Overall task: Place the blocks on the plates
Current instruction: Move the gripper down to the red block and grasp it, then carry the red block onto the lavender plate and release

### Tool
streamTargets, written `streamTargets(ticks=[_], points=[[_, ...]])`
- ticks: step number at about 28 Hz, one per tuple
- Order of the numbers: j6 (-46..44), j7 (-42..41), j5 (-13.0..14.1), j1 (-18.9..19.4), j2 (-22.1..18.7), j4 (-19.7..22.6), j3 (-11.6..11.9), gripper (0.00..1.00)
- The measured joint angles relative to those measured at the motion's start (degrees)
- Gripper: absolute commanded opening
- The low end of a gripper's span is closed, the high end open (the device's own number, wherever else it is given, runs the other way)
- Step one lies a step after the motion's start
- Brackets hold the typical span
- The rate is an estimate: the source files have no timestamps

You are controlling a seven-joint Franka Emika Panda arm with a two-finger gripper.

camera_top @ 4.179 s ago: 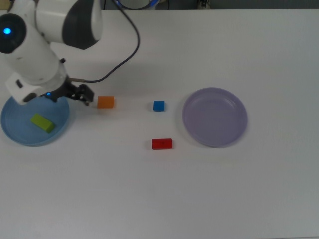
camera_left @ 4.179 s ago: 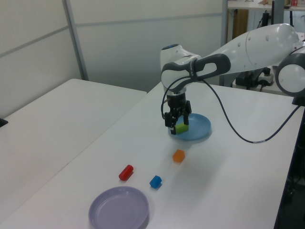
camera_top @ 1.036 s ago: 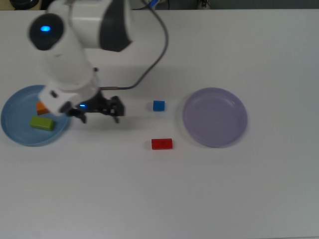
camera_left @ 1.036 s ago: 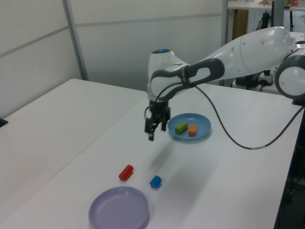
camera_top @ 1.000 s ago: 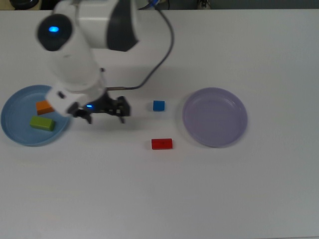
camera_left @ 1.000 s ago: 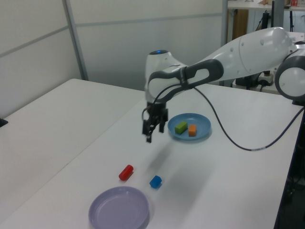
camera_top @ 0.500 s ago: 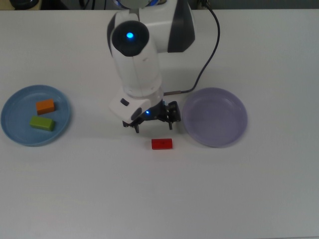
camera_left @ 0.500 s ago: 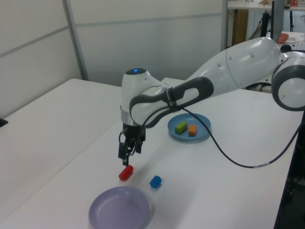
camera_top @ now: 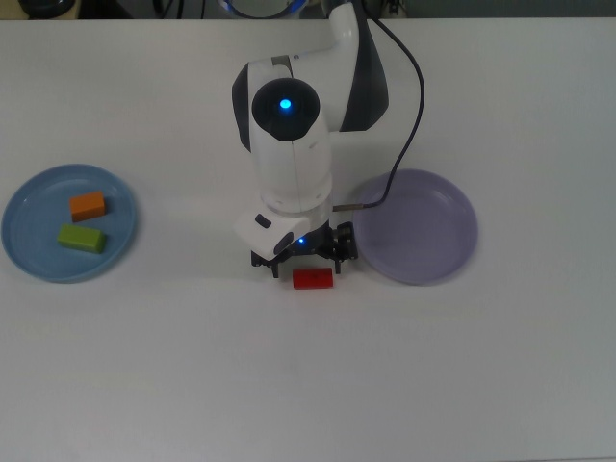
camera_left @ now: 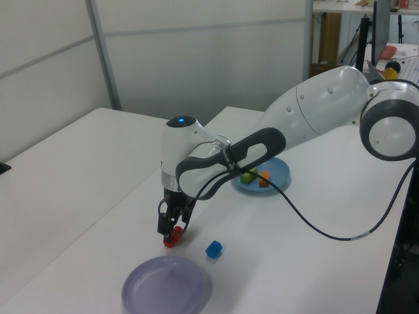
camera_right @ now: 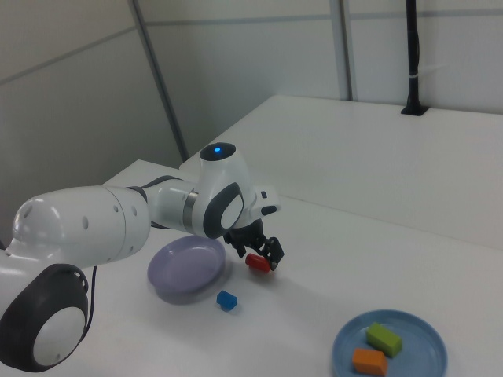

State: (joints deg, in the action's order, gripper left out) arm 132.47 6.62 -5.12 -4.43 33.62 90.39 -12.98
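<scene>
My gripper [camera_top: 302, 261] hangs low over the red block [camera_top: 313, 278], open, with a finger off each end of it; the left view has the gripper [camera_left: 168, 231] just above the red block [camera_left: 171, 240]. In the top view my arm hides the blue cube, which lies free on the table [camera_left: 213, 248] [camera_right: 227, 299]. The orange block [camera_top: 88, 205] and the lime-green block [camera_top: 81, 238] rest on the light blue plate [camera_top: 34, 260]. Nothing lies on the lavender plate [camera_top: 423, 226], just to the top view's right of the gripper.
The arm's white body [camera_top: 292, 144] reaches in from the top view's upper edge, with a black cable [camera_top: 414, 106] looping beside it. The white table [camera_top: 318, 385] fills the view. Wall panels [camera_left: 163, 59] stand behind the table in the left view.
The orange block went from the table onto the light blue plate. My gripper then travelled toward the top view's right and came down over the red block.
</scene>
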Motion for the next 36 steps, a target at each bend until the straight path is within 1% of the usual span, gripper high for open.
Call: streamTargets(ticks=[8,13,14,15,16,17,18,19,22,25,31,36], points=[[0.4,0.2,0.0,0.5,0.1,0.0,0.0,1.0],[1.1,0.4,-0.8,0.5,0.7,0.0,0.0,1.0],[1.1,0.4,-0.9,0.5,0.8,0.0,0.0,0.93],[1.1,0.4,-1.0,0.5,0.9,0.0,0.0,0.83],[1.1,0.4,-1.0,0.6,0.9,0.0,0.0,0.68],[1.1,0.4,-1.0,0.6,1.0,0.0,0.0,0.56],[1.1,0.4,-1.0,0.6,1.0,0.0,0.0,0.49],[1.1,0.4,-1.0,0.6,1.0,0.0,0.0,0.37],[1.2,0.5,-1.0,0.6,1.0,-0.1,0.0,0.24],[1.2,0.7,-1.0,0.5,1.0,-0.3,0.1,0.19],[1.2,0.8,-1.0,0.3,-0.1,-1.0,0.2,0.2],[0.0,0.8,-0.9,0.4,-2.0,-1.0,0.0,0.21]])
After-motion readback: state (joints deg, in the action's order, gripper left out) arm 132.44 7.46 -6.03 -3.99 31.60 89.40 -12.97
